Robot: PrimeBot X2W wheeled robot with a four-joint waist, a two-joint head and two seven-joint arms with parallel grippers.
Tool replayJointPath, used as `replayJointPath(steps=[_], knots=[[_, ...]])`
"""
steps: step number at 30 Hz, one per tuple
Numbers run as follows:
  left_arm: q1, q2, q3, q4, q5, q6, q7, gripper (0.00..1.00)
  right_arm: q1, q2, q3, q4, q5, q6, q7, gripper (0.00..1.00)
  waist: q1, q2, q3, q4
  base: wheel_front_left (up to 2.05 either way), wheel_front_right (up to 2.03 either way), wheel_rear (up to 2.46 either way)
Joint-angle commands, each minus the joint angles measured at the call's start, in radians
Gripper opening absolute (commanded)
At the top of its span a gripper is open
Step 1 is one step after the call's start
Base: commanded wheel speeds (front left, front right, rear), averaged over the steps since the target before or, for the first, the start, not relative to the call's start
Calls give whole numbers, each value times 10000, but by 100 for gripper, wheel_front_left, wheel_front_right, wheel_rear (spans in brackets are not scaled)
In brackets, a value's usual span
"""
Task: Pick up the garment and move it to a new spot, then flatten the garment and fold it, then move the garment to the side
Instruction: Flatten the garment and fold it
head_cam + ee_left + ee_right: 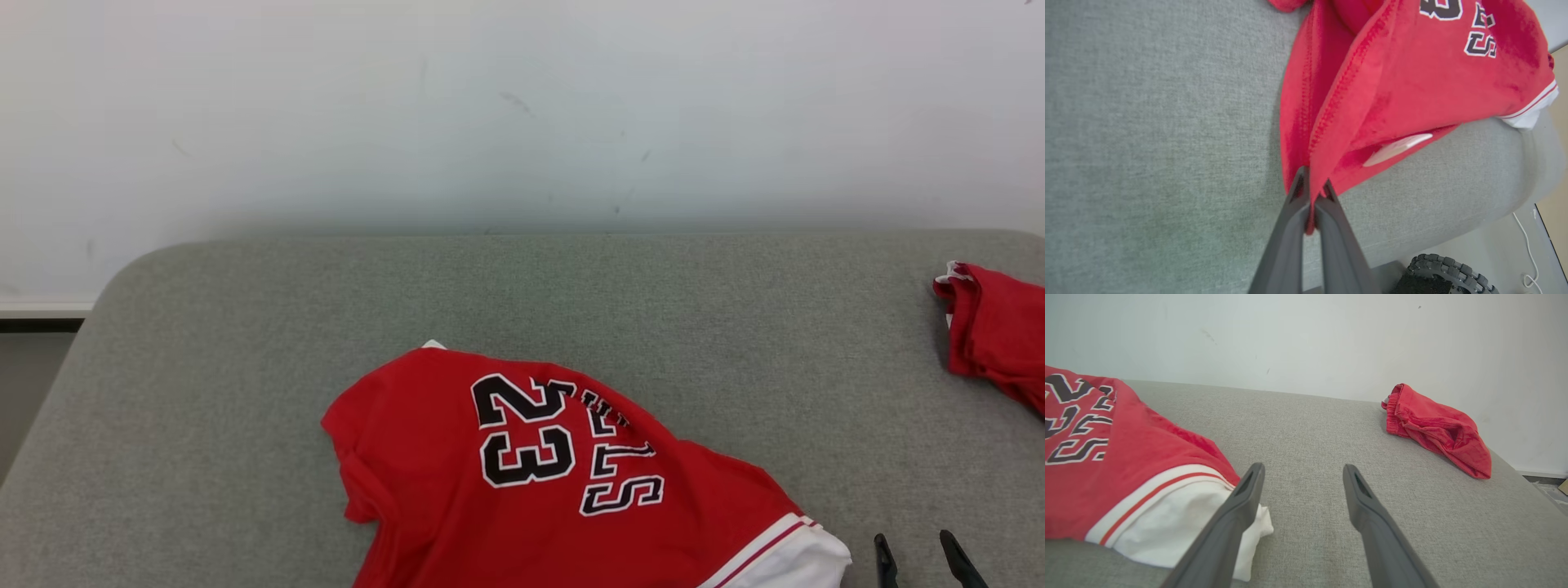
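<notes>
You had the red jersey with the black-and-white "23" and lettering lying rumpled on the grey woven-fabric padded surface, towards its near edge and roughly in the middle, with its white, red-striped sleeve end pointing to the robot's right. Your left gripper was clenched on a stitched red edge of that jersey: in the left wrist view the cloth ran down between the two dark fingers, and from there it rose in a taut fold towards the printed letters. A white label showed on the underside of the lifted layer. Your right gripper was released, its fingers spread well apart and holding nothing; it sat low over the surface just beside the white sleeve end, and the finger nearer the jersey overlapped that white cloth in the right wrist view, though I could not tell whether it touched. A second crumpled red garment lay well apart, at the far right by the white wall. A knobbly black wheel showed below the surface's edge.
</notes>
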Motion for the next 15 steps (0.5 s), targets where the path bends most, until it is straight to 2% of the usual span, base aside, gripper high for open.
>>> replayJointPath(steps=[1,2,3,4,10,15], knots=[[119,3,42,111,-48,4,-45,0,128,-20,-30,-11,-4,-27,-29,100,-1,0,-8,-8,0,0,0],[124,8,54,193,-63,9,-87,5,146,-22,-43,-17,-14,-27,-29,100,-1,0,-14,-10,0,0,0],[130,-9,94,221,-104,27,-139,40,161,-20,-52,-25,-19,-27,-30,100,-1,0,-21,-10,0,0,0],[144,-36,160,234,-168,50,-208,100,169,-20,-55,-26,-22,-27,-29,100,-1,0,-29,-11,0,0,0],[430,358,530,-39,-458,481,-163,100,144,-21,2,5,23,-27,-30,100,-1,0,-80,-105,0,0,0],[386,926,1197,-814,-186,1401,-590,100,184,-21,3,-50,32,-27,-29,100,-1,0,-85,-220,0,0,0]])
